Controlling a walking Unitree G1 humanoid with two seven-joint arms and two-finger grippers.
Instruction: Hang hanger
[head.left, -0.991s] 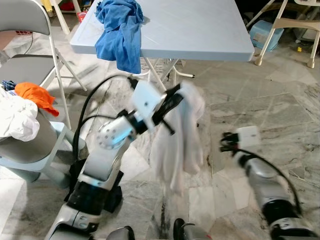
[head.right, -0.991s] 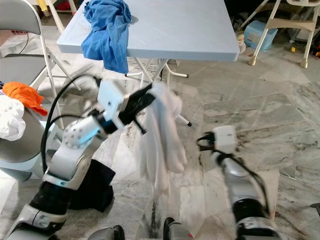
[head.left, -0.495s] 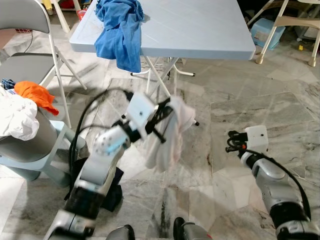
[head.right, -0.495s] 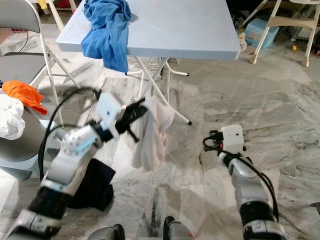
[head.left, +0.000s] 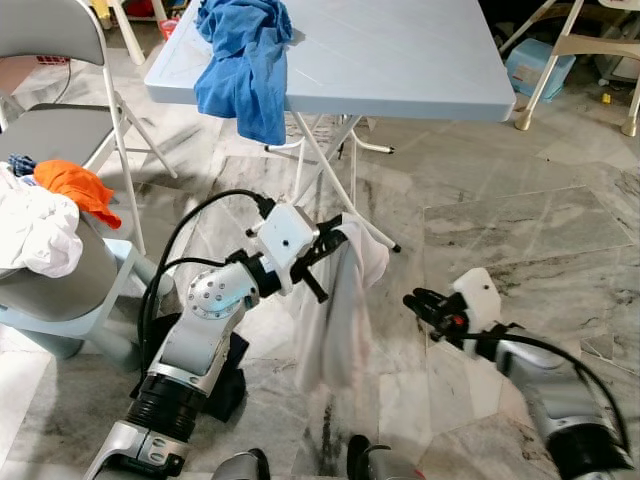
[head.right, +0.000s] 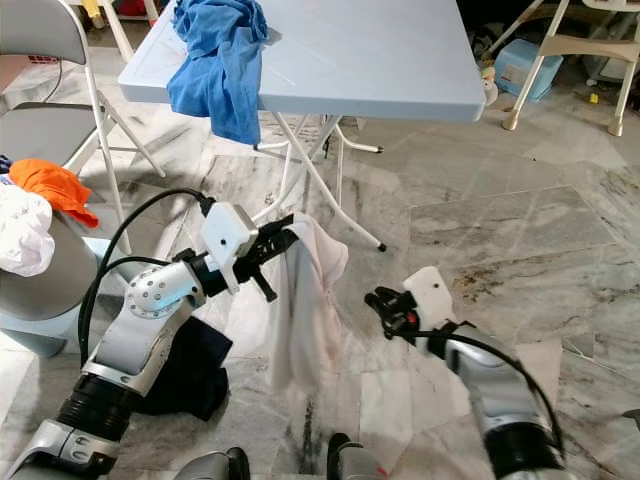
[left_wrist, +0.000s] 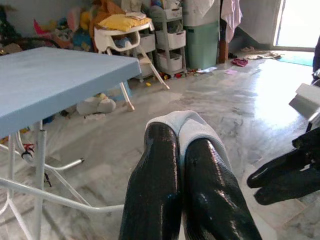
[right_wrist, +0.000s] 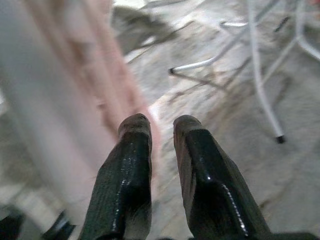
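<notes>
**Right arm swings in toward the held cloth; no hanger can be made out.**

Head views: the right gripper (head.right: 385, 303), off to the side a second ago, now points at the pale garment (head.right: 300, 300) draped from the left gripper (head.left: 325, 243). Left wrist view: fingers (left_wrist: 200, 185) pinched together on that fabric. Right wrist view: fingers (right_wrist: 131, 165) slightly parted, empty, cloth just ahead.

floor (head.left: 520, 220): grey marble tile; table (head.left: 400, 50): pale blue, folding | chair (head.left: 50, 60): grey, folding
</notes>
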